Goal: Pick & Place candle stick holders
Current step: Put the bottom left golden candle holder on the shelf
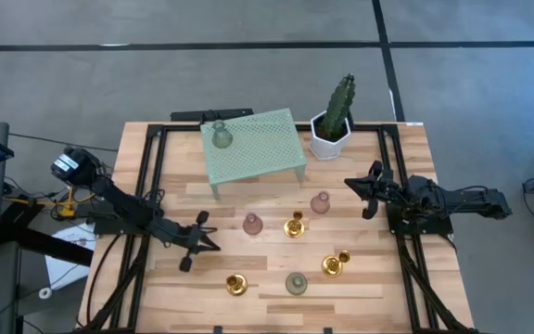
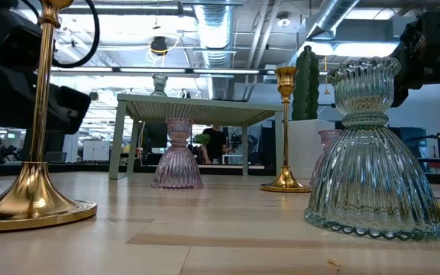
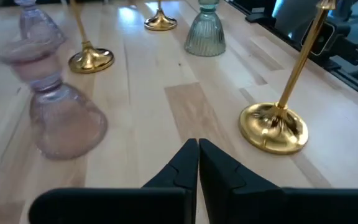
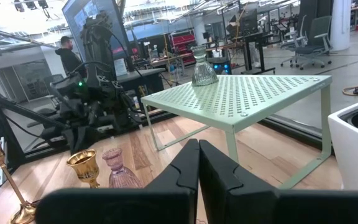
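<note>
Seven candle stick holders show in the high view. One grey-green holder (image 1: 221, 135) stands on a pale green perforated stand (image 1: 265, 148). On the table stand two pink holders (image 1: 253, 224) (image 1: 320, 203), three gold holders (image 1: 294, 225) (image 1: 335, 264) (image 1: 236, 284) and a second grey-green holder (image 1: 296, 283). My left gripper (image 1: 213, 244) is shut and empty, low over the table, left of the near pink holder (image 3: 58, 106). My right gripper (image 1: 350, 184) is shut and empty, right of the far pink holder, pointing toward the stand (image 4: 247, 93).
A white hexagonal pot with a cactus (image 1: 332, 125) stands at the back, right of the stand. Black frame rails (image 1: 146, 167) (image 1: 404, 250) run along both table sides. There is bare wood at the near left (image 1: 146, 297). A person (image 4: 64, 53) stands in the room beyond.
</note>
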